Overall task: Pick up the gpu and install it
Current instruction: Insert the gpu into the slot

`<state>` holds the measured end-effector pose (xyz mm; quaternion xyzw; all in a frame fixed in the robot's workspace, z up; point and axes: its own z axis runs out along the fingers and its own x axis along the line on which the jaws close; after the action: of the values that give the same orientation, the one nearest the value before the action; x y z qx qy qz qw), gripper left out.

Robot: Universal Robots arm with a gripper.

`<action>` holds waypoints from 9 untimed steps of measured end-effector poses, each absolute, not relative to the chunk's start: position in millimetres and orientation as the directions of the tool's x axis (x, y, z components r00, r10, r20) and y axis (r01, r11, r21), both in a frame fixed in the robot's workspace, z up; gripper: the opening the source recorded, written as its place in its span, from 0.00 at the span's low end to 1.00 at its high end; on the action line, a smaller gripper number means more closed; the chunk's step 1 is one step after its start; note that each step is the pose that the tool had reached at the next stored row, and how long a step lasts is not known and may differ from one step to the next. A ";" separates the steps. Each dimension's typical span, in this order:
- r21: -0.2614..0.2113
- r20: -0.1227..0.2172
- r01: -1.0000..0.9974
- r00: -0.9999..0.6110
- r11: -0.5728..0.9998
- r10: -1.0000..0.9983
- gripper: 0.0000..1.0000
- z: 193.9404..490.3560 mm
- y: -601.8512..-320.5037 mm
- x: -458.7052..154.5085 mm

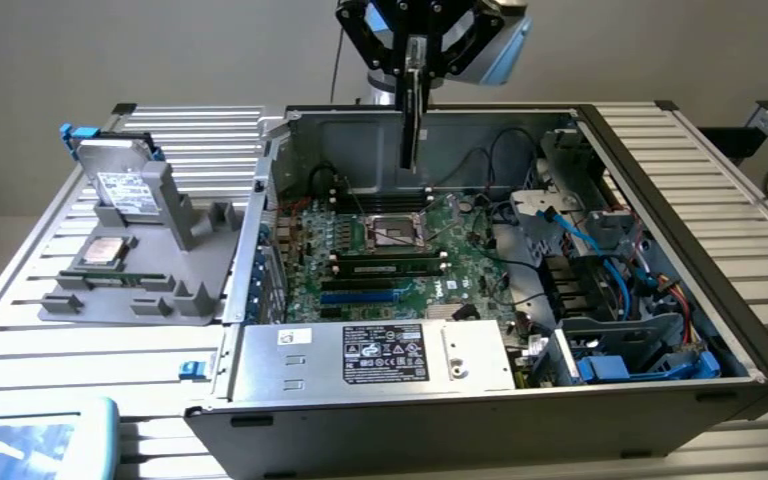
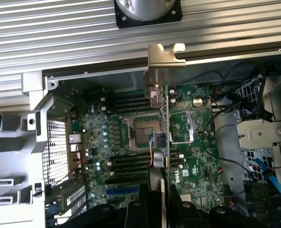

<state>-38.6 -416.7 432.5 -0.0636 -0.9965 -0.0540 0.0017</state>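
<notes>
The gpu [image 1: 412,120] hangs edge-on and upright from my hand [image 1: 418,50], above the open computer case [image 1: 491,410] that lies on the tabletop [image 1: 704,150]. It is clear of the motherboard [image 1: 384,250] and roughly over the processor socket [image 1: 394,232].

In the wrist view the card [image 2: 160,118] runs as a thin line away from my hand [image 2: 162,209]. Its silver bracket [image 2: 165,57] is at the far end, near the case wall.

My hand is partly closed, with the fingers clamped on the two flat faces of the card and on nothing else.

I judge the step in hand to be carrying the card to an expansion slot [image 1: 357,297]. To do it well, I should:
- keep the card plumb and unskewed in the grip;
- hold its long edge parallel to the slot;
- turn the card so the bracket faces the rear panel, at the left;
- stay clear of the loose cables [image 1: 518,160].

A tilted card would likely jam rather than seat.
</notes>
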 end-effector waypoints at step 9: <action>0.109 0.010 0.023 -1.000 0.994 0.022 0.27 432.2 -416.7 -38.4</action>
<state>-38.4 -416.7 432.2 -0.0113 -0.9984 -0.0546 0.0045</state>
